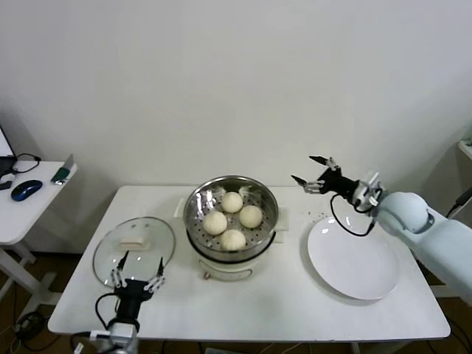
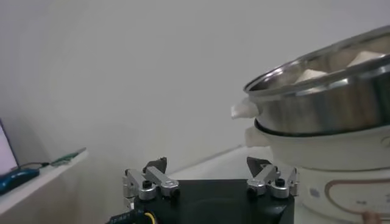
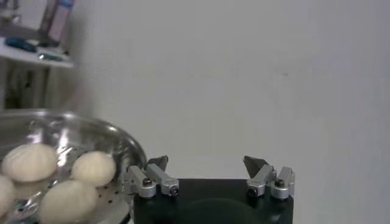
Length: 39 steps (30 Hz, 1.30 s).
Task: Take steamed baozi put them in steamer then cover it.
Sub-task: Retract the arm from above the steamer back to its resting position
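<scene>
Baozi (image 1: 233, 217): all four sit in my steamer (image 1: 231, 198), mid-table.
Cover (image 1: 134, 248): flat on the table, left of the steamer.
My left gripper (image 1: 137, 276): jaws apart, at the cover's near edge.
My right gripper (image 1: 311, 172): jaws apart, empty, right of the steamer.

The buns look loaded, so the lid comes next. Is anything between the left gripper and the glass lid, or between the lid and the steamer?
Nothing visible. The open left gripper sits at the lid's near edge; bare table separates lid and steamer, whose top is uncovered.

White table (image 1: 295, 310) with steamer (image 1: 231, 254), cover (image 1: 134, 249), plate (image 1: 354, 257)
</scene>
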Motion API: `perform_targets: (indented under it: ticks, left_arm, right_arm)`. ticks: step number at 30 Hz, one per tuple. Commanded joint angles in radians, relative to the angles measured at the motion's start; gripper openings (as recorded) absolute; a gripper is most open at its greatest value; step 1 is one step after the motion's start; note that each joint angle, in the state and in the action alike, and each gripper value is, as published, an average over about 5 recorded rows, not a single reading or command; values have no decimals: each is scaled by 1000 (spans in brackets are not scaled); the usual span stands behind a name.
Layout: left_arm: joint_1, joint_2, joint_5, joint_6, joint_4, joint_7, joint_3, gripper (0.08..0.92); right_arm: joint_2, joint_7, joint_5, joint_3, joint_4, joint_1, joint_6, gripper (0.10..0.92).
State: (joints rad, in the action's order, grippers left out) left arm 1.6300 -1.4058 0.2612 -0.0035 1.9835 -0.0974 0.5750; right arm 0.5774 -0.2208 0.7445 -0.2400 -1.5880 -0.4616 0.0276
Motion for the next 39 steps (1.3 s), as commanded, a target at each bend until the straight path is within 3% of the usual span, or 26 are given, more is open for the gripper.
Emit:
perform_targets:
  ticks: [1, 15, 20, 25, 39]
  left_arm:
    - [3, 7, 334, 98, 37, 6, 48, 823]
    - [-3, 80, 1043, 106, 12, 76, 141, 823]
    - [-55, 96, 1206, 77, -81, 5, 124, 823]
    - [-124, 106, 1226, 41, -211, -33, 101, 823]
    - [-351, 106, 1166, -17, -494, -28, 67, 823]
  right_arm:
    - [208, 59, -127, 647, -70, -585, 12, 823]
    - [446, 4, -218, 864, -164, -873, 24, 823]
    - [479, -6, -243, 879, -126, -877, 16, 823]
    - [485, -15, -264, 890, -102, -879, 11, 823]
    - [508, -25, -338, 896, -82, -914, -1, 823]
